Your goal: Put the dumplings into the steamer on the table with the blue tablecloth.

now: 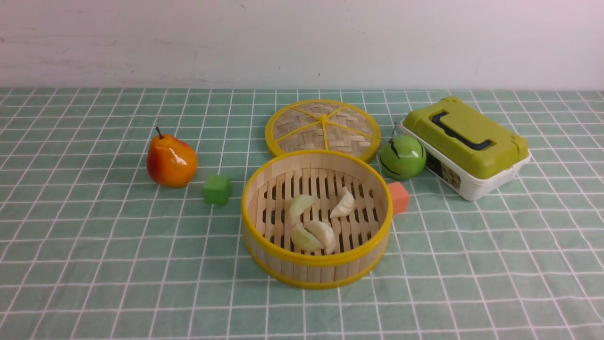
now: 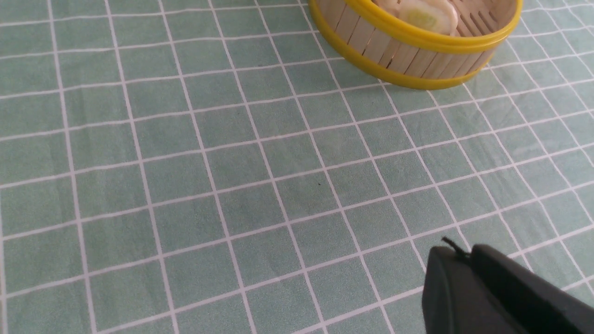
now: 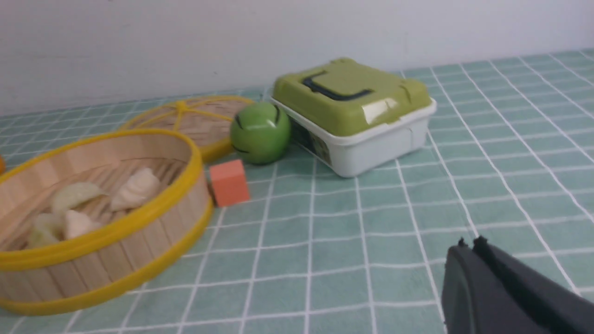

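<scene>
While all four dumplings (image 1: 315, 221) lie on the slatted floor of the steamer (image 1: 317, 260) on the table with the blue tablecloth (image 1: 104, 245), I see the left gripper (image 2: 457, 255) and right gripper (image 3: 468, 246) with fingers pressed together, holding nothing.
</scene>
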Action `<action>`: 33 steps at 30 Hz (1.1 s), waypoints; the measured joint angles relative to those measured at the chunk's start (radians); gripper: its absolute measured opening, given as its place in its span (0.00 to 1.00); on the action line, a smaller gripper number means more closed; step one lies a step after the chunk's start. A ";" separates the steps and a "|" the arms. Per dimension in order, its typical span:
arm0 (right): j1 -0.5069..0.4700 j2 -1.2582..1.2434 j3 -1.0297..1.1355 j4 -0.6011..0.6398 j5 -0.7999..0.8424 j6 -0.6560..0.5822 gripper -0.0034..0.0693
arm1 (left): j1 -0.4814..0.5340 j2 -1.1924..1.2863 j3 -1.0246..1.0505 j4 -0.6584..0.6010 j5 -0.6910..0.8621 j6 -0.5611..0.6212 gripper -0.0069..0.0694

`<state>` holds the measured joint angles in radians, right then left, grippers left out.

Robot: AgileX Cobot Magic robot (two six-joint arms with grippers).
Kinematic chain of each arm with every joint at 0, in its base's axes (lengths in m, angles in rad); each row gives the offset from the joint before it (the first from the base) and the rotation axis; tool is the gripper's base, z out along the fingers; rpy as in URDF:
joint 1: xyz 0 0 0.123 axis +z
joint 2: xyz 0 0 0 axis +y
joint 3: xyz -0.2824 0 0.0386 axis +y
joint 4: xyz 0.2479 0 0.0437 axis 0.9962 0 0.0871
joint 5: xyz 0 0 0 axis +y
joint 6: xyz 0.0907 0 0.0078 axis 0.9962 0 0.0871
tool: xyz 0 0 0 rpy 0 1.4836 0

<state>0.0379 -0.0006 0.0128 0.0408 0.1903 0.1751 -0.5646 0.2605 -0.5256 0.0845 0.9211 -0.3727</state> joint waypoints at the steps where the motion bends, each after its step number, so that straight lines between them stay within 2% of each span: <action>1: -0.017 -0.003 0.008 0.000 0.014 0.006 0.02 | 0.000 0.000 0.000 0.000 0.000 0.000 0.14; 4: -0.058 -0.010 0.014 -0.008 0.095 0.018 0.02 | 0.000 0.000 0.000 0.000 0.001 0.000 0.14; 10: -0.071 -0.010 0.006 -0.046 0.186 0.021 0.02 | 0.000 0.000 0.000 0.000 0.001 0.000 0.16; 33: -0.071 -0.010 0.005 -0.049 0.194 0.021 0.03 | 0.000 0.000 0.000 0.000 0.001 0.000 0.19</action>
<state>-0.0332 -0.0107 0.0177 -0.0082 0.3840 0.1958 -0.5646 0.2605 -0.5256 0.0845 0.9224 -0.3727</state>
